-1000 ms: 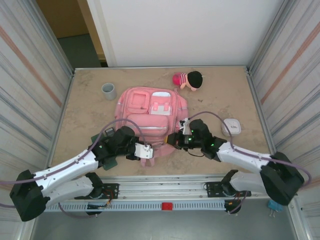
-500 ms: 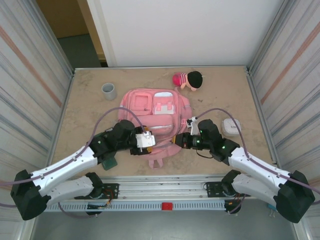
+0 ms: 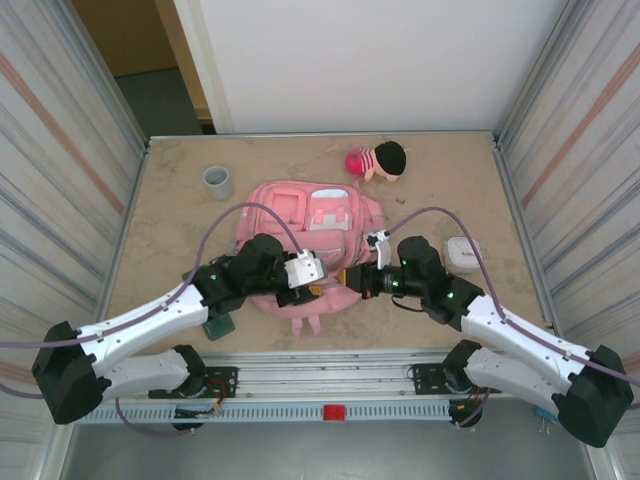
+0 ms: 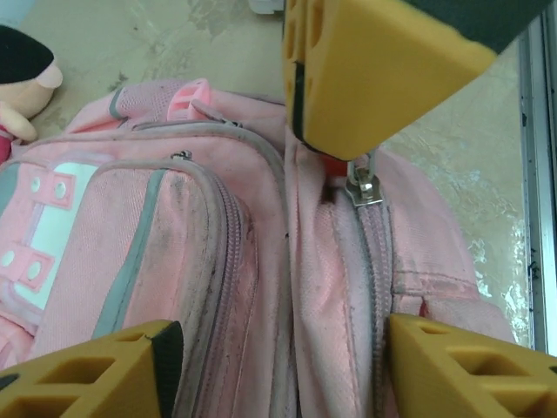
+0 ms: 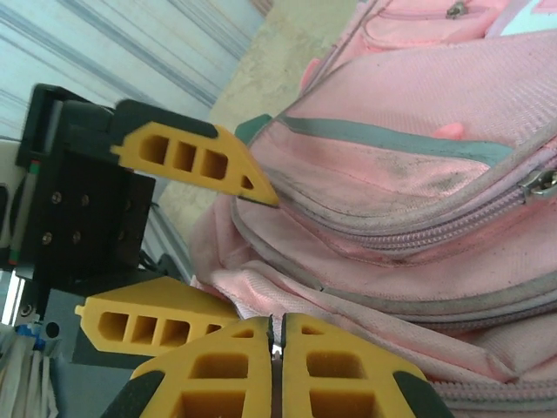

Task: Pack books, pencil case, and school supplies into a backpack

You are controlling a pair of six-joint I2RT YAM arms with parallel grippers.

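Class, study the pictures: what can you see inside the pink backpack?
Nothing of its inside shows. The backpack lies flat, and the zips in view look closed, including the one below the metal pull in the left wrist view. Pink fabric covers whatever it may hold.

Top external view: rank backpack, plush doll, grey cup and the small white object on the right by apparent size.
1. backpack
2. plush doll
3. grey cup and white object: these look about alike, and a cable crosses the white object, so I won't rank them.
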